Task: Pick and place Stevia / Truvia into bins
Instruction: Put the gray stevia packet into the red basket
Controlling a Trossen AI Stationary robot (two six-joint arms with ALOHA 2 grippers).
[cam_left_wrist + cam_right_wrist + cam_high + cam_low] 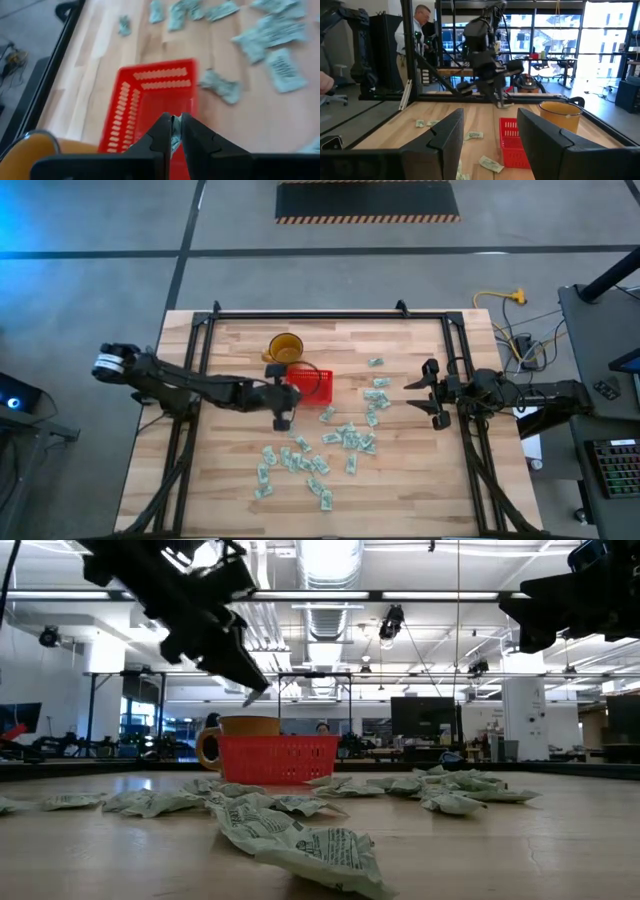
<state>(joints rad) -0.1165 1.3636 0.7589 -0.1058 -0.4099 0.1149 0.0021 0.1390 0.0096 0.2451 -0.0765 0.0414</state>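
Left wrist view alone shows left gripper (pixel 172 131) pinching sachet (pixel 174 140) above red basket (pixel 150 100), right gripper (pixel 424 402) part open

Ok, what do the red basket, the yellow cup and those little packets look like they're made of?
The red basket looks like moulded plastic: uniform glossy red, rows of slots in its walls. The yellow cup seems translucent amber plastic, though glass can't be ruled out. The packets look like thin printed paper, pale green and white, creased and crumpled. The left gripper holds one above the basket.
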